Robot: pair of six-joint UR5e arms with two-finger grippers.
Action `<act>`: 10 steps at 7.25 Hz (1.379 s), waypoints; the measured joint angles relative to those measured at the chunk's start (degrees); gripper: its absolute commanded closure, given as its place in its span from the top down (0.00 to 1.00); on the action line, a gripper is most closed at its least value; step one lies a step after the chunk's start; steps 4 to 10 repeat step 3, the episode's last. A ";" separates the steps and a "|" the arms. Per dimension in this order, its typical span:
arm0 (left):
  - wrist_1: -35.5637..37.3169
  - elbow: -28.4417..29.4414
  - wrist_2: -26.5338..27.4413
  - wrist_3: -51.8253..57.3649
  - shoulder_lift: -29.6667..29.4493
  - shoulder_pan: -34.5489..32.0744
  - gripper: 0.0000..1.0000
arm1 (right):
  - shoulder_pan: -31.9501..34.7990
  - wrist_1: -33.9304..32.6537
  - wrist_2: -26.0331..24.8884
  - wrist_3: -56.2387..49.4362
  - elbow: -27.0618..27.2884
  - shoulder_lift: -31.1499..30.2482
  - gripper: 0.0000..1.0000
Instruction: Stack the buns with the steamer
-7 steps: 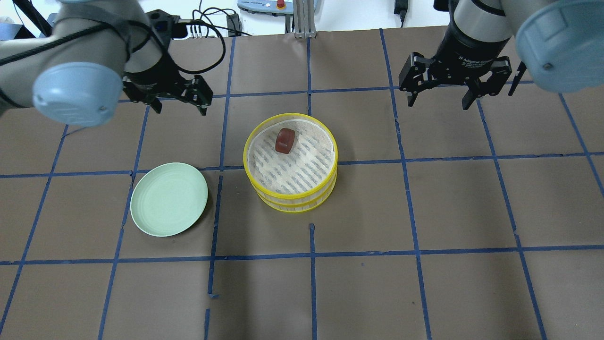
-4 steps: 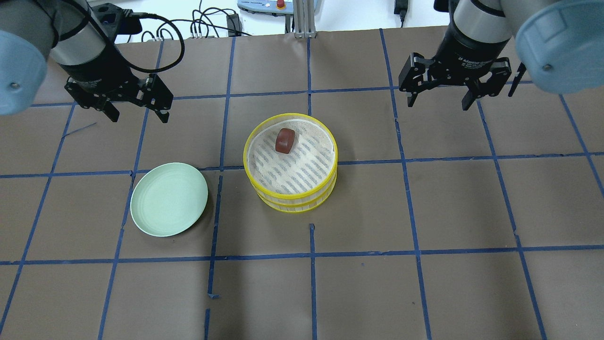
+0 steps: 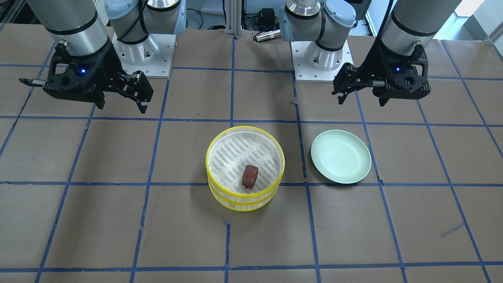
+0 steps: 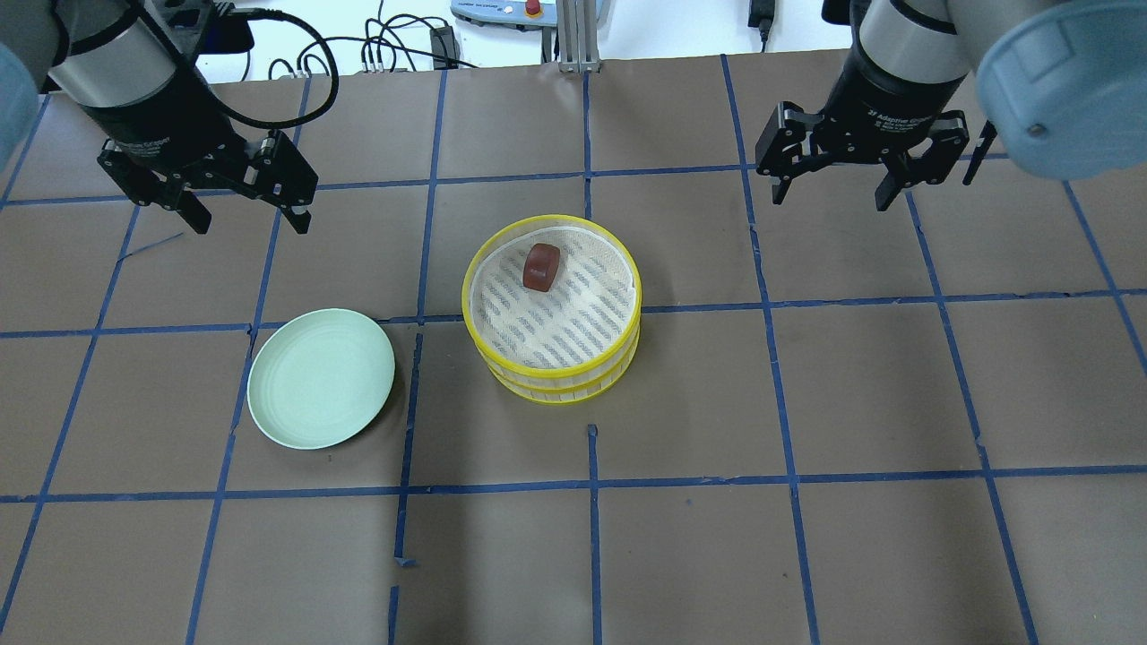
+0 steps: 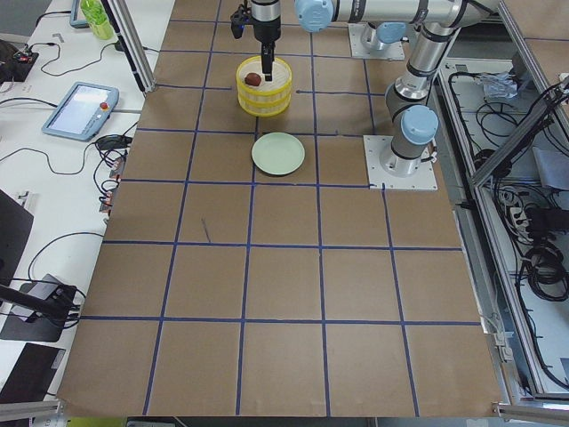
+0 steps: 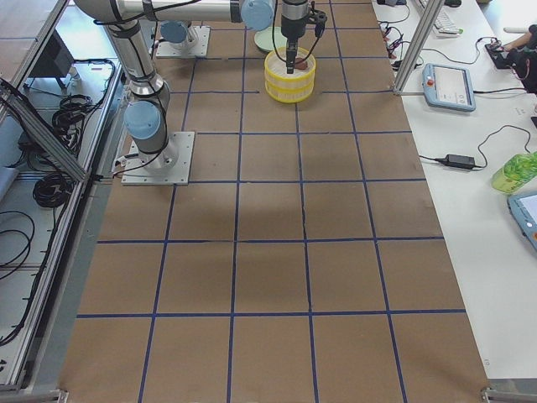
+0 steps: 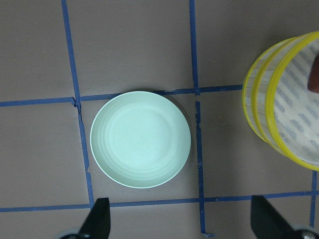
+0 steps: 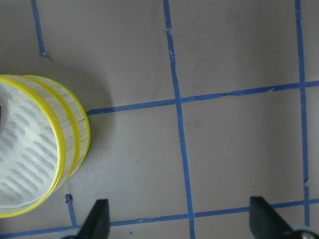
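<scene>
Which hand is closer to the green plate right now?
Left. The left hand hovers open just beyond the plate; the right hand hangs across the table, past the steamer.

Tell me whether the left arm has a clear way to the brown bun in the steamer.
Probably yes: the brown bun lies uncovered in the lidless steamer, the left gripper hangs open off to its side, and nothing stands between them.

The desk, brown paper gridded with blue tape, carries a yellow two-tier steamer about midway between its ends. A pale green plate lies flat near it, toward the robot's left end, not touching. Two arm bases stand along the robot's edge.
</scene>
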 measured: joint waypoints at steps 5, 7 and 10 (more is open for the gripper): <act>0.26 -0.60 -0.14 -1.33 -0.10 -1.85 1.00 | -0.01 -0.14 0.02 -0.05 0.02 0.01 1.00; 0.26 -0.60 -0.14 -1.33 -0.10 -1.85 1.00 | -0.01 -0.14 0.02 -0.05 0.02 0.01 1.00; 0.26 -0.60 -0.14 -1.33 -0.10 -1.85 1.00 | -0.01 -0.14 0.02 -0.05 0.02 0.01 1.00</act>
